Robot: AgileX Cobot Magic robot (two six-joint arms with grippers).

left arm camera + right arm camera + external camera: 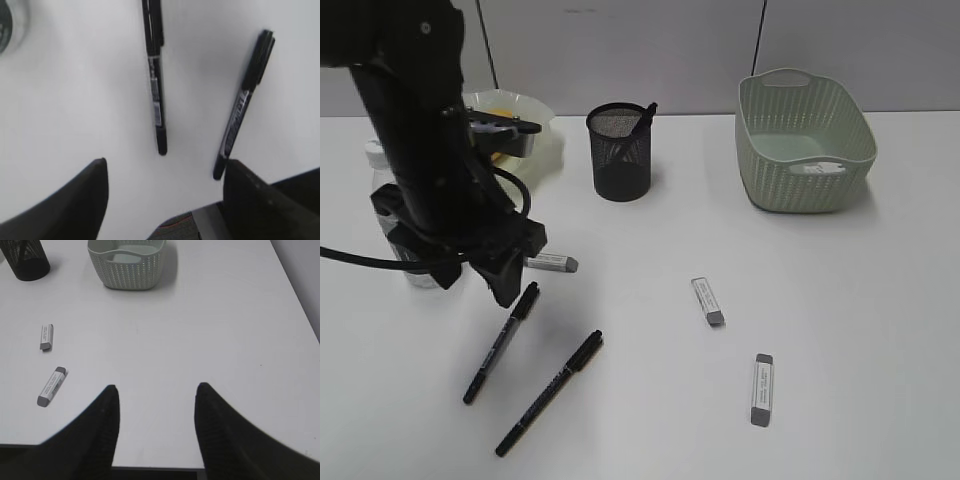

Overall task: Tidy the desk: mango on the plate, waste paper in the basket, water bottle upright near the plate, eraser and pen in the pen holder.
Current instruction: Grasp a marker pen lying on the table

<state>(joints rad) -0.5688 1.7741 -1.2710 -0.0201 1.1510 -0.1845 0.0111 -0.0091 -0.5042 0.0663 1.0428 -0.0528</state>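
Jaws of the left gripper (162, 175) stand spread and empty well above the desk (650, 380), no pen lying between them. Right gripper (156, 392) likewise gapes, holding nothing.

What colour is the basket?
Pale sage green, woven-look sides; the basket shows best in the exterior view.

Left arm: your left gripper (165, 200) hangs at the exterior frame's left, jaws spread, empty.
Right arm: your right gripper (156, 430) sits low in its wrist frame, jaws parted, empty.
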